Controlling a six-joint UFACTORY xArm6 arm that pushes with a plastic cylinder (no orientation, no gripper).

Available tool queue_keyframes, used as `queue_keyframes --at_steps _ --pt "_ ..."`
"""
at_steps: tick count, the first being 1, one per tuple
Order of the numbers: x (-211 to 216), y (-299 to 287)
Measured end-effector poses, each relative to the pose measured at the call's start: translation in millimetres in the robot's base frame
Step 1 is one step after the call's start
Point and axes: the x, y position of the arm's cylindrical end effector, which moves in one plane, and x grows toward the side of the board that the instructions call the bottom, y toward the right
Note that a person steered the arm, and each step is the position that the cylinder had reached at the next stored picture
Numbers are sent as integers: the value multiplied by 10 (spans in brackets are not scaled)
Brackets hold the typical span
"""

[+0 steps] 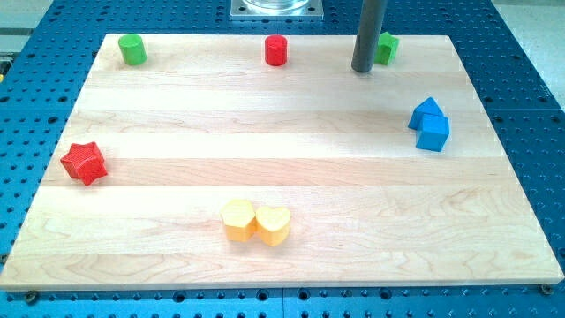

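My tip (362, 70) stands near the view's top, right of centre, on the wooden board (265, 124). A green block (387, 48) sits just to its right, partly hidden behind the rod; whether they touch I cannot tell. A red cylinder (277, 50) lies to the tip's left, well apart. Further down on the right two blue blocks touch: a pointed one (425, 111) and a cube (433, 132).
A green cylinder (133, 49) stands at the top left corner. A red star (85, 162) lies near the left edge. Two yellow blocks touch near the bottom centre, a hexagonal one (237, 220) and a heart (273, 226). Blue perforated table (521, 106) surrounds the board.
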Motion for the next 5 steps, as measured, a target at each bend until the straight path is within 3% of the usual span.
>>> queue_keyframes --at_steps 3,4,5 --pt "180 581" --pt "517 1679" --pt "1359 1923"
